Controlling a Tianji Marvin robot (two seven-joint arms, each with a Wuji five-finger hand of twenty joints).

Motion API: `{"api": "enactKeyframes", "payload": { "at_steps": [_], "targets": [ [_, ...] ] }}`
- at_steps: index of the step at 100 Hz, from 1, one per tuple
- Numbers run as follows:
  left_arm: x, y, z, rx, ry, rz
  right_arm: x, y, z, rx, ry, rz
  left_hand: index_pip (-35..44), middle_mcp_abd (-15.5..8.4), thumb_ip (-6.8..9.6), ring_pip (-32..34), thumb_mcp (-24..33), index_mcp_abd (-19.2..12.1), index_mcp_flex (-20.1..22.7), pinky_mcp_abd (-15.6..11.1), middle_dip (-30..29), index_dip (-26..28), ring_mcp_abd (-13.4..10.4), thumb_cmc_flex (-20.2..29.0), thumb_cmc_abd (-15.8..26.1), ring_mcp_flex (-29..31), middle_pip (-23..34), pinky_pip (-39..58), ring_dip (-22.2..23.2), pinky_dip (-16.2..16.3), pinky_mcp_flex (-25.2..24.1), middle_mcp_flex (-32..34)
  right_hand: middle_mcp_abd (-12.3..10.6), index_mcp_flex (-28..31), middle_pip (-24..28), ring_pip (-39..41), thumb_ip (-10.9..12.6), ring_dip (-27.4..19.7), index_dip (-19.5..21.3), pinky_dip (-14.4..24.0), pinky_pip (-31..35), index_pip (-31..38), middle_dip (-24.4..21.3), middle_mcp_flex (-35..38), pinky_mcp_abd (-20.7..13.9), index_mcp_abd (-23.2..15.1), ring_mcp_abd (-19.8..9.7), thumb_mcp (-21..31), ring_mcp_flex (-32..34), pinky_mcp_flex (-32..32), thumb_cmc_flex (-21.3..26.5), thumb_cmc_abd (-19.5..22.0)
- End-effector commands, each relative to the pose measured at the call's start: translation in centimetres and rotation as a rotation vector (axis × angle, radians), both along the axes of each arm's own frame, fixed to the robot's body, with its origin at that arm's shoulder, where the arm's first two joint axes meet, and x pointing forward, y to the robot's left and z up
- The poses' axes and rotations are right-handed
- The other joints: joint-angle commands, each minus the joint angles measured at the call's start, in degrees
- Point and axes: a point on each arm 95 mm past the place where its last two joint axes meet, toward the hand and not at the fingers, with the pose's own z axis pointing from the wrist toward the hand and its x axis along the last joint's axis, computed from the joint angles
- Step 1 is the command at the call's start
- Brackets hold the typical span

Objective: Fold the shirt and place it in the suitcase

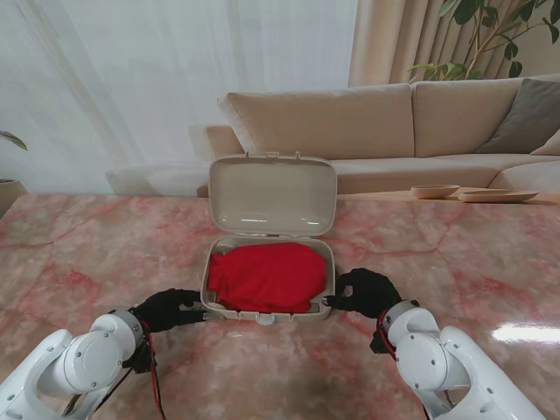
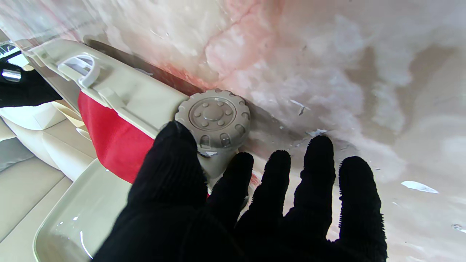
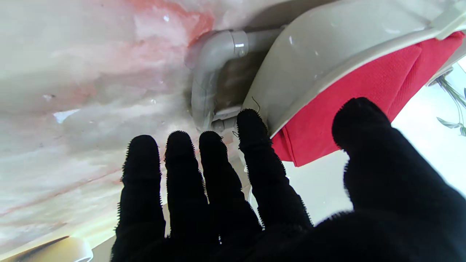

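Note:
A small beige suitcase (image 1: pixel 325 254) lies open on the marble table, its lid (image 1: pixel 272 196) standing upright at the far side. A folded red shirt (image 1: pixel 265 276) fills the base. My left hand (image 1: pixel 168 309), in a black glove, rests open on the table at the case's near left corner, fingers spread beside a beige wheel (image 2: pixel 213 116). My right hand (image 1: pixel 367 291) lies open at the near right corner, fingertips by the case's grey handle tube (image 3: pixel 211 69). The red shirt (image 3: pixel 349 94) bulges over the rim in the right wrist view. Neither hand holds anything.
The pink-veined marble table (image 1: pixel 105 254) spreads wide on both sides of the case. A beige sofa (image 1: pixel 394 122) stands behind it, with shallow wooden dishes (image 1: pixel 435 190) at the table's far right edge.

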Motion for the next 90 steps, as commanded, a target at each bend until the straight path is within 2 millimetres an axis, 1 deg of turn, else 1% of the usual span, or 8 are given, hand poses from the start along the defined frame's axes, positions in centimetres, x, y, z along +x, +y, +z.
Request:
{"api": "enactKeyframes", "payload": {
  "at_steps": [1, 21, 24, 29, 39, 66, 76, 90],
  "targets": [
    [-0.5, -0.2, -0.2, -0.007, 0.005, 0.004, -0.2, -0.1, 0.2, 0.004, 0.003, -0.008, 1.02, -0.59, 0.85, -0.85, -1.92, -2.25, 0.24, 1.34, -0.59, 0.81, 1.66, -0.06, 3.44, -0.75, -0.95, -0.73, -0.53, 1.33, -0.31, -1.79, 0.9, -1.52, -0.61, -0.51, 2.65, 1.51, -0.52, 1.03, 0.34, -1.1, -0.62, 0.67, 0.86, -1.58, 0.47, -1.41, 2.28, 0.1, -1.27, 1.02],
    [-1.0, -0.1, 0.9, -0.009, -0.026, 0.017, 0.3, -0.9, 1.4, 0.014, -0.053, -0.062, 0.85, -0.49, 0.83, -0.91, -2.01, -2.99, -0.79, 1.37, -0.63, 0.81, 1.71, -0.37, 3.59, -0.73, -1.06, -0.67, -0.57, 1.34, -0.19, -1.5, 0.33, -2.38, -0.54, -0.66, 2.55, 1.46, -0.68, 0.95, 0.26, -1.64, -0.5, 1.11, 0.71, -1.3, 0.08, -2.1, 2.4, 0.08, -2.2, 1.26],
    [-1.0, 0.0, 1.1, -0.01, -0.032, 0.022, 0.4, -1.0, 1.7, 0.019, -0.066, -0.076, 0.87, -0.46, 0.84, -0.9, -1.99, -3.0, -0.84, 1.43, -0.64, 0.82, 1.75, -0.36, 3.58, -0.69, -1.1, -0.68, -0.57, 1.34, -0.21, -1.48, 0.25, -2.1, 2.15, 0.07, 2.57, 1.98, -0.52, 1.08, 0.57, -1.45, 1.68, 1.59, 0.61, -0.82, -0.02, -2.24, 3.24, 0.61, -2.42, 1.24],
    [-1.2, 0.0, 1.5, -0.015, -0.044, 0.03, 0.6, -1.2, 2.1, 0.031, -0.095, -0.101, 0.82, -0.46, 0.84, -0.95, -2.0, -3.12, -1.09, 1.46, -0.68, 0.82, 1.76, -0.42, 3.62, -0.7, -1.2, -0.68, -0.6, 1.33, -0.21, -1.53, 0.29, -2.04, 4.76, 0.87, 2.58, 2.76, -0.19, 1.38, 0.96, -1.22, 4.74, 0.9, 0.65, -0.7, 0.04, -2.27, 3.27, 0.78, -2.49, 1.1],
    [-1.4, -0.1, 2.4, -0.031, -0.073, 0.056, 1.4, -1.6, 3.3, 0.049, -0.167, -0.143, 0.77, -0.29, 0.85, -1.04, -2.01, -3.25, -1.42, 1.48, -0.71, 0.81, 1.92, -0.49, 3.63, -0.75, -1.33, -0.68, -0.64, 1.33, -0.21, -1.42, 0.36, -2.18, 6.39, 2.62, 2.57, 3.94, 0.12, 2.05, 2.01, -1.12, 6.8, 0.63, 0.82, -0.99, 0.26, -2.13, 3.54, 1.18, -2.91, 0.75],
    [-2.3, 0.2, 5.1, -0.041, -0.211, 0.119, 4.7, -1.9, 6.9, 0.131, -0.306, -0.236, 0.65, -0.18, 0.83, -1.17, -2.03, -3.57, -1.8, 1.75, -0.82, 0.75, 2.08, -0.8, 3.48, -0.25, -1.67, -0.54, -0.79, 1.42, 0.06, -0.88, 1.08, -5.69, 5.44, 3.71, 2.7, 4.63, -0.4, 2.43, 2.42, -2.98, 7.17, -3.6, 1.09, -0.35, 0.4, -1.43, 1.75, 0.22, -3.62, -0.59],
    [-2.8, 0.2, 5.9, -0.048, -0.256, 0.142, 6.1, -1.7, 7.9, 0.175, -0.331, -0.264, 0.66, -0.23, 0.82, -1.12, -2.05, -3.74, -1.78, 1.83, -0.86, 0.74, 2.25, -0.92, 3.42, 0.09, -1.78, -0.52, -0.84, 1.43, 0.2, -0.59, 1.25, -7.25, 4.97, 3.79, 2.79, 4.75, -0.59, 2.5, 2.27, -3.73, 7.12, -5.92, 1.07, -0.47, 0.14, -0.89, 0.36, -0.49, -3.89, -1.32],
    [-3.4, 0.1, 6.4, -0.061, -0.306, 0.168, 8.2, -1.0, 8.7, 0.235, -0.331, -0.301, 0.72, -0.21, 0.82, -0.99, -2.03, -3.89, -1.6, 2.16, -0.9, 0.74, 2.28, -0.92, 3.24, 0.56, -1.92, -0.44, -0.89, 1.48, 0.57, -0.11, 1.37, -10.13, 3.87, 2.42, 2.92, 4.13, -0.79, 2.34, 1.22, -4.94, 6.91, -11.36, 0.83, -0.76, -0.69, 0.09, -3.19, -2.25, -3.54, -2.75]
  ]
}}
